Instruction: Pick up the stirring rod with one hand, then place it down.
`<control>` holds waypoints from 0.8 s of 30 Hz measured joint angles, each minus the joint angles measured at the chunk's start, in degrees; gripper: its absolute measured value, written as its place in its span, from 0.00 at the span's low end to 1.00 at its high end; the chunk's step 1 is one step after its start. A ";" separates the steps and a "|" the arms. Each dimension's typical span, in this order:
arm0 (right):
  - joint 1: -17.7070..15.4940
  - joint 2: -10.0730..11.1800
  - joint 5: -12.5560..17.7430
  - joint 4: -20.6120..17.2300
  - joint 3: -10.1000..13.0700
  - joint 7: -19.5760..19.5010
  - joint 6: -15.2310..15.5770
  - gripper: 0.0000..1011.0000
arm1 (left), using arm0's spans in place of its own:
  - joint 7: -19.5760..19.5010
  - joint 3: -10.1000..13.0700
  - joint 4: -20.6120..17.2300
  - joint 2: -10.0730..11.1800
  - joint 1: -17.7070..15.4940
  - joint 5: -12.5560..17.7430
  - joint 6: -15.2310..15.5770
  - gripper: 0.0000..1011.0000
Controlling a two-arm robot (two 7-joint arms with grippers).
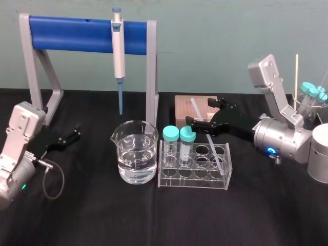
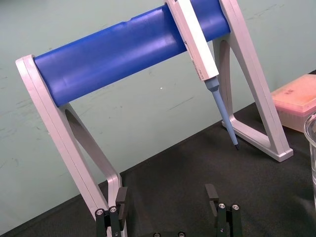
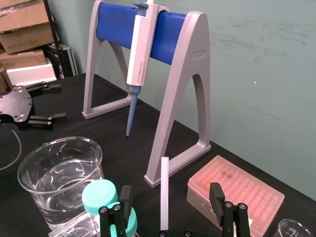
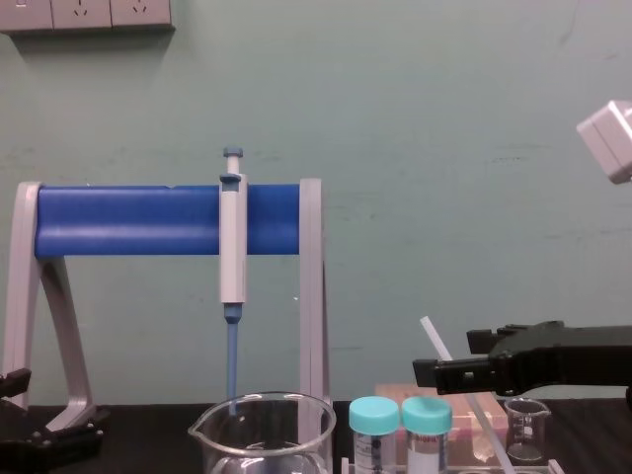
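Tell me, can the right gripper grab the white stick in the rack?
Probably yes. The right gripper is open with the stirring rod leaning between its fingers, nothing blocking; the two capped tubes sit off to one side. The left gripper rests open near the pipette stand.

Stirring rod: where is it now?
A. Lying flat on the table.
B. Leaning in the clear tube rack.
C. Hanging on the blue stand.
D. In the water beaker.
B: the stirring rod leans tilted in the clear tube rack, its top between the open fingers of the right gripper; the left gripper sits parked at the table's left.
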 joint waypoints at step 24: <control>0.66 -0.62 -0.99 1.42 -0.36 0.40 0.15 0.99 | 0.00 0.00 0.00 0.00 0.00 0.00 0.00 0.99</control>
